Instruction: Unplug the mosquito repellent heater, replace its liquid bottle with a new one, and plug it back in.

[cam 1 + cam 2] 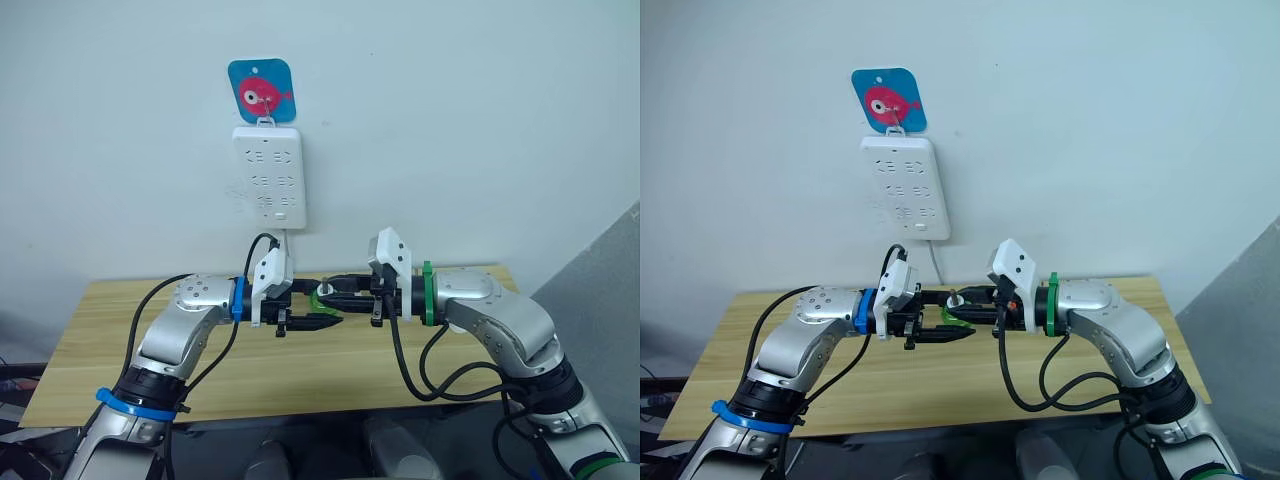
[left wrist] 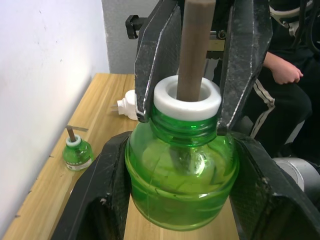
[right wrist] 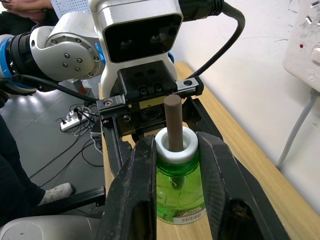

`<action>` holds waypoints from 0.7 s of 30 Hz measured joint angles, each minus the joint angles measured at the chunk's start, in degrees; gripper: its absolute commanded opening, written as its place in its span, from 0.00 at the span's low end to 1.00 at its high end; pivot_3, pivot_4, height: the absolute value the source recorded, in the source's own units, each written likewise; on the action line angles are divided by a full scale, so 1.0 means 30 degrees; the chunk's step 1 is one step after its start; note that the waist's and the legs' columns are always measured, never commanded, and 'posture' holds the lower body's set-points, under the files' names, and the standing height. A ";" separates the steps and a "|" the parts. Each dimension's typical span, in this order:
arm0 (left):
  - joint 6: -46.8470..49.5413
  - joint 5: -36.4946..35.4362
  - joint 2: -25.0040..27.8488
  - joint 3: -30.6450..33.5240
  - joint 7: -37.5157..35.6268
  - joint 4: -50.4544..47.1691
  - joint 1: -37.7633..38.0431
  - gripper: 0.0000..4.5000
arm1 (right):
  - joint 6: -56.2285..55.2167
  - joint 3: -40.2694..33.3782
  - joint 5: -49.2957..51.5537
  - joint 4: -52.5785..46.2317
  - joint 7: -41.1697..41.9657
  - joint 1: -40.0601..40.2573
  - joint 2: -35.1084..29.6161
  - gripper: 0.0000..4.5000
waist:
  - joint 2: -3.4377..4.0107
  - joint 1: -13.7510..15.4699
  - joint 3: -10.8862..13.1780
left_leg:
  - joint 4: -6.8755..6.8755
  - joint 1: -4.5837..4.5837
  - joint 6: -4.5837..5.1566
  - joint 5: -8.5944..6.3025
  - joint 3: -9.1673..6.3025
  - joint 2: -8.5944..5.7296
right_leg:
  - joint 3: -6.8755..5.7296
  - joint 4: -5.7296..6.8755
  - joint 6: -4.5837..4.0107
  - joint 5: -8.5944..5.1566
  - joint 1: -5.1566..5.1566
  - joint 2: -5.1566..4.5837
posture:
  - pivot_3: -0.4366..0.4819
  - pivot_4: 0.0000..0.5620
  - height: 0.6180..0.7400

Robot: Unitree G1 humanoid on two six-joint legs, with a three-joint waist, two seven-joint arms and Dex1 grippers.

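Both arms meet in mid-air over the wooden surface (image 2: pixel 102 125), sharing one thing: a translucent green bottle (image 3: pixel 180 192) with a white collar (image 2: pixel 165 100) and a bare brown wick (image 2: pixel 194 45), which I take to be the new one, already uncapped. The left end effector (image 2: pixel 182 165) is spread wide and cradles the bottle's round body. The right end effector (image 3: pixel 177 147) is narrowed onto the neck just under the collar, with the wick rising between its fingers. The mosquito repellent heater (image 2: pixel 129 104) lies unplugged on the surface near the wall, prongs showing. The spent bottle (image 2: pixel 77 152) stands upright a little apart from it, nearer the wall. The white power strip (image 1: pixel 268 175) hangs on the wall above. This looks like a hand-to-hand regrasp before the bottle goes into the heater. To do it well, one end effector should be firmly seated before the other lets go, since the glossy, rounded body could slip or roll in a loose hold. The neck grip looks the more secure and, though it covers the threads that probably have to enter the heater, is likely the one to carry the bottle onward. Keep the wick clear of the fingers and the bottle upright, so that nothing bends or spills.
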 measured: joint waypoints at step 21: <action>1.1557 -0.9447 -0.2013 0.5723 0.6763 -0.2413 0.0541 0.94 | 0.3942 -0.7919 0.8066 0.0144 -0.6315 0.1424 0.4718 0.18 | 0.0004 -0.0271 -0.0588 | 0.0025 0.0005 0.0002 0.0003 -0.0068 -0.0005 | -0.0046 0.0050 0.0004 0.0002 0.0031 0.0000 | 0.27 0.03 1.00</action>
